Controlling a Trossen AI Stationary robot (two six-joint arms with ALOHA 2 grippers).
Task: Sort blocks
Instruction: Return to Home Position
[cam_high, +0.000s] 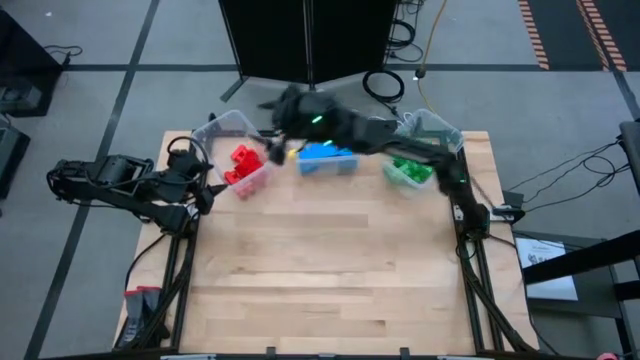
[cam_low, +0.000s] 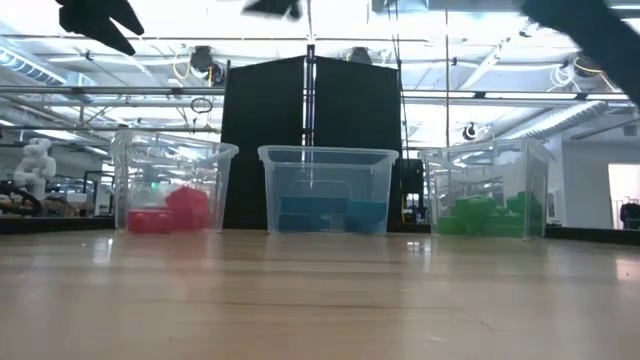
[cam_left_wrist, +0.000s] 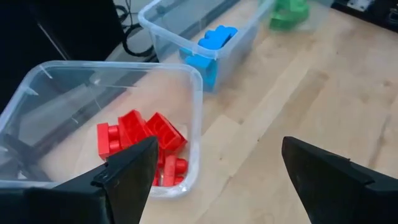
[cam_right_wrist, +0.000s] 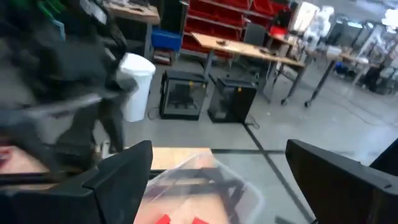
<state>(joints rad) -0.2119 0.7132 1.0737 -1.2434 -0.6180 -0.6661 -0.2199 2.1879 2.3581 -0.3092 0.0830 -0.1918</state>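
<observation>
- The red blocks lie in the left bin, the blue blocks in the middle bin and the green blocks in the right bin. That is one colour to a bin, which is how a finished sort should look.
- No block shows on the bare wood of the table, so I judge that only parking the arms is left.
- The right gripper is spread wide and holds nothing. It hangs above the gap between the left and middle bins, likely because the last drop was there.
- The right arm reaches from its base at the table's right side across the right and middle bins, so its way home runs over both rims. It needs to keep its height until clear of them.
- The left gripper is also open and empty, near the left bin's front corner. The left arm is folded at the table's left edge, waiting out of the way.
- The bins stand in a row along the far edge, and the right bin is close to the far right corner. A knock there could push it off the table.
- The near half of the table is open wood — plenty of room to swing low once past the bins.
</observation>
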